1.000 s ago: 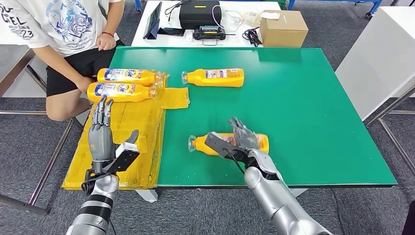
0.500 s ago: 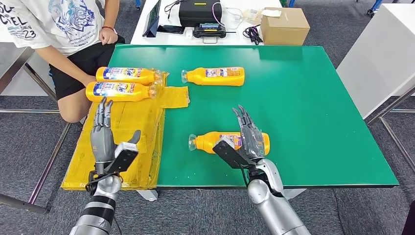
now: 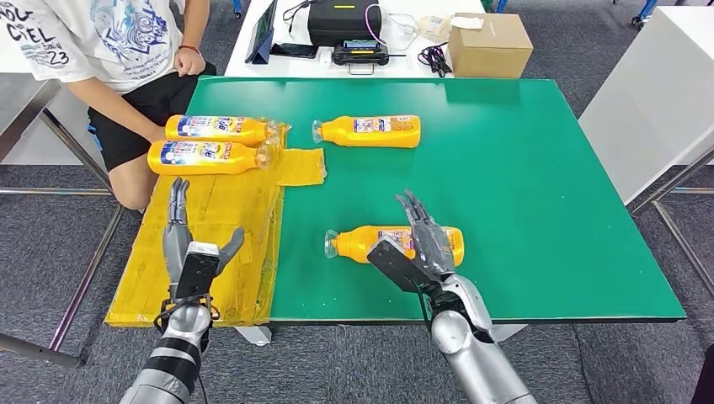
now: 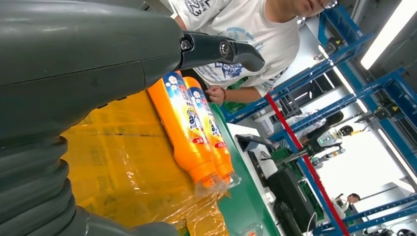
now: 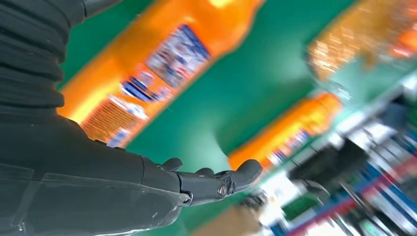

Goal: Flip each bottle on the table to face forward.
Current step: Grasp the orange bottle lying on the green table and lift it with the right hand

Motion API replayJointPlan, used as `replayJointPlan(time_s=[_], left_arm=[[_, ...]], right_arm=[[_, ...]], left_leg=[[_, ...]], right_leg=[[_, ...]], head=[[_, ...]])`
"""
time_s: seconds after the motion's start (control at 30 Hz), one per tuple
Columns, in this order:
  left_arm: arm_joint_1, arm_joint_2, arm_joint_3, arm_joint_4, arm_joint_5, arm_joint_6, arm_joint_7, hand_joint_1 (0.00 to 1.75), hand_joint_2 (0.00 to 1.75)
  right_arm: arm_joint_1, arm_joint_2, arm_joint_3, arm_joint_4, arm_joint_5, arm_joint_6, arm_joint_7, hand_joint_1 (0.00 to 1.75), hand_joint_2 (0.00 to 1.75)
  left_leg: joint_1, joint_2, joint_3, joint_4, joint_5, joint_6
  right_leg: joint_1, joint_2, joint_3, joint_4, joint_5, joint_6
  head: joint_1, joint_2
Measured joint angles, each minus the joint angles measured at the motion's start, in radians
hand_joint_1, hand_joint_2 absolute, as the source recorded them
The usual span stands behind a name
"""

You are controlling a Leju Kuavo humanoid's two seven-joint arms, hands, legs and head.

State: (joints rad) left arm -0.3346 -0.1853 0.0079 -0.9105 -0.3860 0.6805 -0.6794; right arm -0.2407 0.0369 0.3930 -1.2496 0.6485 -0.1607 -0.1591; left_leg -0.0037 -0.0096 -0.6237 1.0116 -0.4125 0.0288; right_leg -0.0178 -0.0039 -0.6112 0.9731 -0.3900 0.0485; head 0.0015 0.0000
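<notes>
The person's white printed T-shirt (image 3: 76, 34), at the far left corner of the green table (image 3: 522, 168), bears the number "23" on the sleeve, under larger dark letters cut off by the picture's edge, perhaps ending in "EL".

The two orange plastic bottles (image 3: 215, 143) lying on the yellow plastic sheet (image 3: 210, 227) at the table's left edge carry blue-and-white labels; their lettering is too small to read. The left wrist view shows a label with large dark blue letters, partly hidden, perhaps "e".

The labels on the other orange bottles are blurred and cannot be read.
</notes>
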Motion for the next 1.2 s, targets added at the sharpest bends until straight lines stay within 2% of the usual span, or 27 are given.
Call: replayJointPlan(time_s=[0.23, 0.67, 0.97, 1.2], left_arm=[[-0.011, 0.007, -0.010, 0.035, 0.000, -0.002, 0.000, 0.00, 1.75], [-0.031, 0.009, -0.022, 0.069, -0.010, -0.013, 0.000, 0.00, 1.75], [-0.053, 0.007, -0.038, 0.101, -0.008, -0.031, 0.000, 0.00, 1.75], [-0.068, 0.004, -0.059, 0.132, -0.001, -0.031, 0.000, 0.00, 1.75]], right_arm=[[-0.074, -0.040, 0.000, 0.127, 0.011, 0.051, 0.061, 0.00, 1.75], [-0.151, -0.076, 0.003, 0.233, 0.014, 0.112, 0.094, 0.00, 1.75], [-0.241, -0.099, 0.051, 0.355, -0.047, 0.255, 0.103, 0.00, 1.75], [-0.321, -0.123, 0.112, 0.445, -0.071, 0.330, 0.104, 0.00, 1.75]], left_leg=[[0.000, 0.000, 0.000, 0.000, 0.000, 0.000], [0.000, 0.000, 0.000, 0.000, 0.000, 0.000], [0.000, 0.000, 0.000, 0.000, 0.000, 0.000], [0.000, 0.000, 0.002, 0.000, 0.000, 0.000]], right_leg=[[0.000, 0.000, 0.000, 0.000, 0.000, 0.000], [0.000, 0.000, 0.000, 0.000, 0.000, 0.000], [0.000, 0.000, 0.000, 0.000, 0.001, 0.000], [0.000, 0.000, 0.002, 0.000, 0.001, 0.000]], head=[[0.000, 0.000], [0.000, 0.000], [0.000, 0.000], [0.000, 0.000]])
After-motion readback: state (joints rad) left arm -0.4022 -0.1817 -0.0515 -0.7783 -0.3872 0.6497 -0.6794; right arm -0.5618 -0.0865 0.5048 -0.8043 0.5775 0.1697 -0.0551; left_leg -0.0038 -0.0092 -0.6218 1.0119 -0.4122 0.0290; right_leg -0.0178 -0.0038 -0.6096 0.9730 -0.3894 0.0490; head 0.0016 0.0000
